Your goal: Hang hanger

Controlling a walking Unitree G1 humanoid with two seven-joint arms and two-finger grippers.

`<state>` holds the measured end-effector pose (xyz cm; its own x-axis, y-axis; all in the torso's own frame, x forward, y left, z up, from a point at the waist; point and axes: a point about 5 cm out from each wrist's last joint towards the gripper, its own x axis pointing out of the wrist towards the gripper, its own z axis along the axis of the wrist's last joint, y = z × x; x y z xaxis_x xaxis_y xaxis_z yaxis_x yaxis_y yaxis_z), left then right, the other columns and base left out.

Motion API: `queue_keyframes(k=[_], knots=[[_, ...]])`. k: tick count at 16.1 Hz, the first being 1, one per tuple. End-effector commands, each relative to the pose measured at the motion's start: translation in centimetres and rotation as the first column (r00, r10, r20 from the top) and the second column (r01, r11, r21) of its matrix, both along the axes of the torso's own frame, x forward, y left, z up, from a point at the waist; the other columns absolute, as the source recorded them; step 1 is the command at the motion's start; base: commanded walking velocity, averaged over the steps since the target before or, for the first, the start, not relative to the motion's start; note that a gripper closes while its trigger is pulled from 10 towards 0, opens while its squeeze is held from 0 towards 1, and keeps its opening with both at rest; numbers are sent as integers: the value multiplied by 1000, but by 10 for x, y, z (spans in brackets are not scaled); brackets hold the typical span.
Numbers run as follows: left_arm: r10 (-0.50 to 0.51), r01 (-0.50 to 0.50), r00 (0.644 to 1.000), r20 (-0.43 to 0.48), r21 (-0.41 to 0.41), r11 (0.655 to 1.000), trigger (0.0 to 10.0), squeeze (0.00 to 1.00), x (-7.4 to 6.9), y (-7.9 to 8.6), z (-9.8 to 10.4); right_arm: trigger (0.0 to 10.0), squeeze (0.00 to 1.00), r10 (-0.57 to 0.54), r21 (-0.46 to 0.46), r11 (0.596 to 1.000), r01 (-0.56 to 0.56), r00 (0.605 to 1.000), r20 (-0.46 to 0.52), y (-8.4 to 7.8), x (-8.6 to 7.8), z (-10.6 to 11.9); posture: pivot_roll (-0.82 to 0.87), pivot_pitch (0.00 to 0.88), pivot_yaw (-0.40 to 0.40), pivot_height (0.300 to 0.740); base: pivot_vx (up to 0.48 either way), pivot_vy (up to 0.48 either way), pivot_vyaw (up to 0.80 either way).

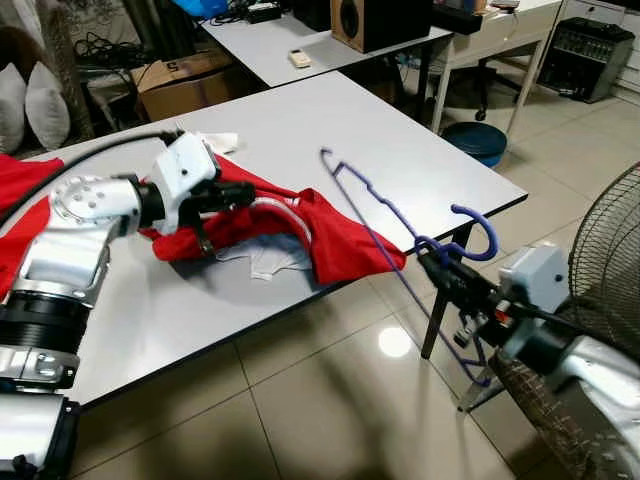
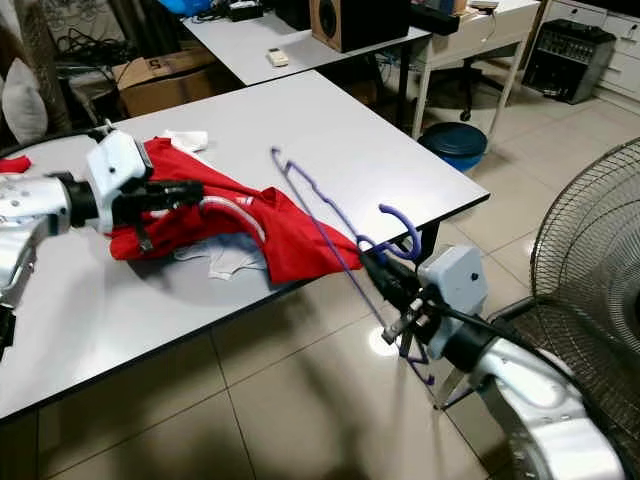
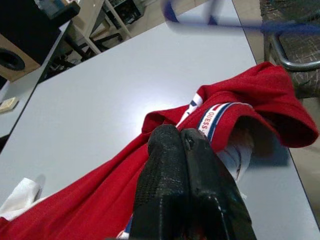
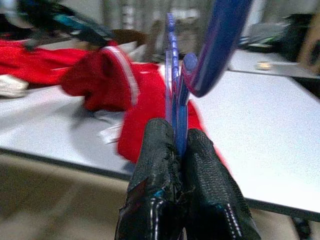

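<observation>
A blue hanger [image 1: 372, 200] is clamped near its hook between the 2 closed fingers of the right gripper [image 1: 432, 262], held in the air off the table [image 1: 330, 120] edge, its far end raised over the tabletop. The left gripper [image 1: 240, 197] is pressed closed on a red shirt [image 1: 340, 235] lying on the table. A fan [image 1: 610, 260] is seen at the right.
</observation>
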<state>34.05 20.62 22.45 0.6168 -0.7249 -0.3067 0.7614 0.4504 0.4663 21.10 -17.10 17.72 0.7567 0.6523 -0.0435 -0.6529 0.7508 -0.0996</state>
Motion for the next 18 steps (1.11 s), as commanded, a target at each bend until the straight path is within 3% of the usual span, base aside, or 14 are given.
queue_keyframes(k=[1, 4, 6, 10, 11, 13, 14, 18], knots=[[0, 0, 1000, 15, 31, 1000, 0, 0, -1, 3, 4, 10000, 0, 70, 12, 997, -70, 998, -4, 1, -6, 8, -229, 0, 128, 740, 0, 0, 0], [-15, 8, 998, 65, 98, 995, 0, 0, -2, 3, 9, 10000, 0, 190, -18, 981, -193, 977, -100, -5, -24, 8, -221, 0, 126, 740, 0, 0, 0], [-31, 25, 997, 66, 99, 995, 0, 0, -3, 1, 9, 10000, 0, 208, -41, 976, -215, 968, -140, -7, -28, 5, -221, 0, 125, 740, 0, 0, 0], [-109, 109, 994, -1, 119, 987, 0, 0, -12, -9, 0, 10000, 0, 79, -148, 984, -102, 985, -154, -17, -16, -6, -224, 0, 124, 740, 0, 0, 0], [-128, 131, 991, -29, 149, 980, 0, 0, -16, -11, -6, 10000, 0, 82, -148, 983, -107, 983, -165, -17, -17, -6, -224, 0, 121, 740, 0, 0, 0], [-83, 84, 996, -13, 181, 980, 0, 0, -16, -10, -14, 10000, 0, 104, -168, 976, -139, 973, -206, -18, -24, -8, -229, 0, 118, 740, 0, 0, 0], [-65, 70, 997, -28, 223, 972, 0, 0, -17, -9, -22, 10000, 0, 99, -266, 948, -176, 955, -278, -24, -32, -20, -242, 0, 124, 740, 0, 0, 0], [-123, 145, 987, -102, 244, 959, 0, 0, -30, -20, -37, 10000, 0, 7, -363, 922, -133, 945, -328, -38, -34, -33, -253, 0, 130, 740, 0, 0, 0]])
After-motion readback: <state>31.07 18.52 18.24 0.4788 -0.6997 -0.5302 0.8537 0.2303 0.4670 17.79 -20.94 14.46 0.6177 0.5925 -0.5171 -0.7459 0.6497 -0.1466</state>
